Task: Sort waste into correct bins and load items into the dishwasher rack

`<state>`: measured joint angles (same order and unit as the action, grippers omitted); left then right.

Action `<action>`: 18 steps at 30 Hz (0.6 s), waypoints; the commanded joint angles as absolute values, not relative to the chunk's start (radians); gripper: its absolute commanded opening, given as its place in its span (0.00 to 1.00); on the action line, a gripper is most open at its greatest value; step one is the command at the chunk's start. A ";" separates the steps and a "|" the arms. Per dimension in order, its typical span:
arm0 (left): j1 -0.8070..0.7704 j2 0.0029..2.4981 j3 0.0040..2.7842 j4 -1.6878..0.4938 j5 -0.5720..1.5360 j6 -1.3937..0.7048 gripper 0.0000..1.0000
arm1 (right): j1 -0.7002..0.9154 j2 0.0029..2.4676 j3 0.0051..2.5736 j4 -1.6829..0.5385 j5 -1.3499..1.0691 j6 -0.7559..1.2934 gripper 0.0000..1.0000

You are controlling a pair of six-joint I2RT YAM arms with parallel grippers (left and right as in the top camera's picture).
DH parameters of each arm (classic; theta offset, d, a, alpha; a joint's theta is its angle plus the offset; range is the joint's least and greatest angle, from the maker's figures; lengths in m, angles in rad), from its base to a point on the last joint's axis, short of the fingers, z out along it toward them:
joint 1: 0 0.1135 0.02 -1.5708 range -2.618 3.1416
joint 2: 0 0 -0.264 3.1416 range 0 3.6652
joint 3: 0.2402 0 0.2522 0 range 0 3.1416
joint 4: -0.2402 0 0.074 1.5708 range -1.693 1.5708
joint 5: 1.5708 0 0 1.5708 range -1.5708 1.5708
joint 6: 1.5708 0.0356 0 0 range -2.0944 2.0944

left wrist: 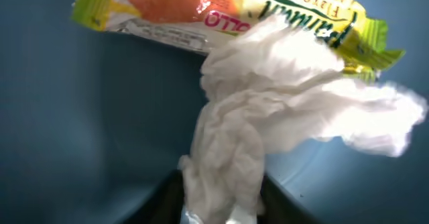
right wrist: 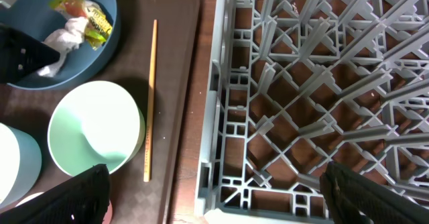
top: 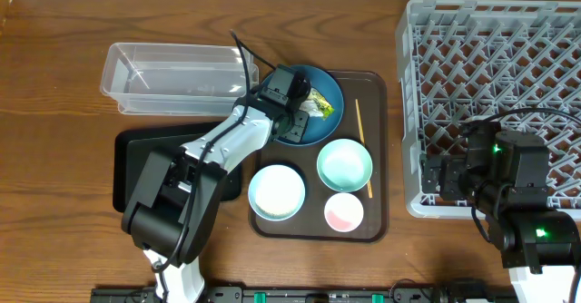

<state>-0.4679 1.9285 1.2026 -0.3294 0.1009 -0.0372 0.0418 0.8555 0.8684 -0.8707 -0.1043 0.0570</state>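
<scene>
The step in hand is the sorting of waste. The left gripper is down inside the dark blue bowl, which stands at the back-left corner of the brown tray. In the left wrist view the white tissue narrows down between the two dark fingers, so I judge the gripper closed on the tissue. The snack wrapper lies in the same bowl, touching the tissue at its far end.

The right gripper is wide open and holds nothing; it hangs over the edge of the dishwasher rack, to the right of the tray.

On the tray, in front of the blue bowl, stand the mint-green bowl, the white bowl and the pink cup; the wooden stick lies along the tray's right side. None is in the rack yet.

The next move, I think, calls for a straight lift, so that the tissue comes away without pulling the wrapper. Then it must travel left of the tray, to the clear tub or the black tray; which of the two is correct I cannot tell.
</scene>
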 commanded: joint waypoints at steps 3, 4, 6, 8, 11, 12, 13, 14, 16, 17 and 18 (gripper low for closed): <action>-0.467 1.898 1.214 -0.331 0.092 -0.030 0.07 | 0.053 0.857 0.888 -0.875 -0.101 0.066 0.99; -0.467 1.888 1.214 -0.331 0.092 -0.030 0.06 | 0.053 0.857 0.888 -0.875 -0.101 0.066 0.99; -0.467 1.857 1.214 -0.334 0.089 -0.030 0.06 | 0.053 0.857 0.888 -0.876 -0.101 0.065 0.98; -0.467 1.819 1.214 -0.350 0.078 -0.030 0.06 | 0.053 0.857 0.888 -0.876 -0.101 0.066 0.99; -0.467 1.744 1.214 -0.389 0.037 -0.030 0.06 | 0.053 0.857 0.888 -0.879 -0.101 0.066 0.99; -0.467 1.717 1.214 -0.403 0.015 -0.030 0.06 | 0.053 0.857 0.888 -0.879 -0.101 0.066 0.99; -0.466 1.692 1.214 -0.412 -0.005 -0.030 0.06 | 0.053 0.857 0.888 -0.879 -0.101 0.066 0.98; -0.464 1.668 1.214 -0.419 -0.027 -0.030 0.06 | 0.053 0.857 0.888 -0.879 -0.101 0.066 0.99; -0.453 1.618 1.214 -0.421 -0.077 -0.030 0.06 | 0.053 0.857 0.888 -0.880 -0.101 0.066 0.99; -0.446 1.599 1.214 -0.418 -0.102 -0.030 0.06 | 0.053 0.857 0.888 -0.880 -0.101 0.066 0.99; -0.434 1.582 1.214 -0.413 -0.133 -0.030 0.06 | 0.053 0.857 0.888 -0.882 -0.101 0.066 0.99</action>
